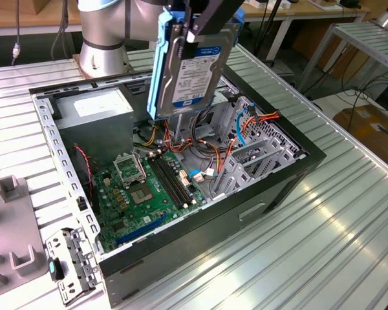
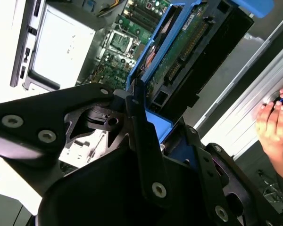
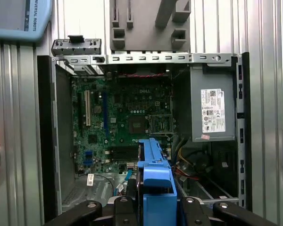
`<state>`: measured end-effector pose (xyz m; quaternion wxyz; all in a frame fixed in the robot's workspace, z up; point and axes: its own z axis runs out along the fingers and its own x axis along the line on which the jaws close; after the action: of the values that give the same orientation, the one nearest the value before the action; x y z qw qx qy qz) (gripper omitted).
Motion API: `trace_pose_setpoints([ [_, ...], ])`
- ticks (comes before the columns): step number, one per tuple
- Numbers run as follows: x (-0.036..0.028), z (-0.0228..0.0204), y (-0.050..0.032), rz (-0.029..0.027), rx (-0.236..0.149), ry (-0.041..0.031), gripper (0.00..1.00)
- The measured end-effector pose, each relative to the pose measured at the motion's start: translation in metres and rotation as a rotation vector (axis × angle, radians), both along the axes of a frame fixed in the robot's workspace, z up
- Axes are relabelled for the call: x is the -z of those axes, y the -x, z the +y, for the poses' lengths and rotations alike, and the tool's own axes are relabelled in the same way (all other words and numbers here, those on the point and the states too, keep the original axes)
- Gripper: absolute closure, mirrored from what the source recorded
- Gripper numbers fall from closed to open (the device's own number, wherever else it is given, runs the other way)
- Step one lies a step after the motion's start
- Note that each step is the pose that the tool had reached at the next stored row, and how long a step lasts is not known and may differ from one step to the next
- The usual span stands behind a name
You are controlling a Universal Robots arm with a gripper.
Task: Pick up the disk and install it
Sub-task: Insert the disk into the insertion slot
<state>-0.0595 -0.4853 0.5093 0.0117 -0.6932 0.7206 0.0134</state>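
Note:
The disk point(image 1: 187, 64), a dark hard drive with a white and blue label in a bright blue carrier, hangs upright above the open computer case point(image 1: 297, 174). My gripper point(image 1: 199, 27) is shut on the disk's upper end, holding it over the cables and the drive bay area beside the motherboard point(image 1: 145, 187). In the second wrist view the disk point(image 2: 188, 42) reaches away from the black fingers point(image 2: 137, 113), its circuit side showing. In the first wrist view the blue carrier point(image 3: 155, 183) sits between the gripper's two sides, above the case interior.
Inside the case are a silver power supply point(image 1: 94, 106), a silver drive cage point(image 1: 258, 155) and orange, red and blue cables point(image 1: 246, 126). A grey fixture point(image 1: 13, 194) and a metal bracket point(image 1: 71, 258) lie at the exterior view's left. A person's hand point(image 2: 273, 122) is beside the case.

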Motion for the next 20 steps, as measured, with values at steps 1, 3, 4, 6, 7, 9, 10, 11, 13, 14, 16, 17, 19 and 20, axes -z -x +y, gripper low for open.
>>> trace_pose_setpoints([
  [1,0.0005,0.0000,-0.0050,0.0000,0.000,-0.0001,0.63],
  [3,0.0011,-0.0001,-0.0102,-0.0001,-0.001,-0.0002,0.63],
  [4,0.0014,-0.0004,-0.0115,-0.0001,-0.001,-0.0002,0.63],
  [6,0.0019,-0.0020,-0.0129,0.0000,-0.001,0.0001,0.63],
  [7,0.0024,-0.0040,-0.0133,0.0000,-0.001,-0.0001,0.63],
  [9,0.0031,-0.0097,-0.0142,0.0000,-0.001,0.0000,0.63],
  [10,0.0034,-0.0125,-0.0146,0.0000,-0.001,0.0001,0.63],
  [11,0.0038,-0.0161,-0.0151,0.0000,-0.001,0.0000,0.63],
  [13,0.0045,-0.0212,-0.0159,-0.0001,-0.001,-0.0003,0.63],
  [14,0.0046,-0.0248,-0.0163,0.0000,-0.001,0.0000,0.63],
  [16,0.0052,-0.0316,-0.0168,0.0000,-0.001,-0.0001,0.63],
  [17,0.0055,-0.0351,-0.0169,0.0000,-0.001,-0.0001,0.63],
  [19,0.0065,-0.0445,-0.0175,0.0000,-0.001,-0.0001,0.63],
  [20,0.0070,-0.0477,-0.0180,0.0000,-0.001,-0.0002,0.63],
])
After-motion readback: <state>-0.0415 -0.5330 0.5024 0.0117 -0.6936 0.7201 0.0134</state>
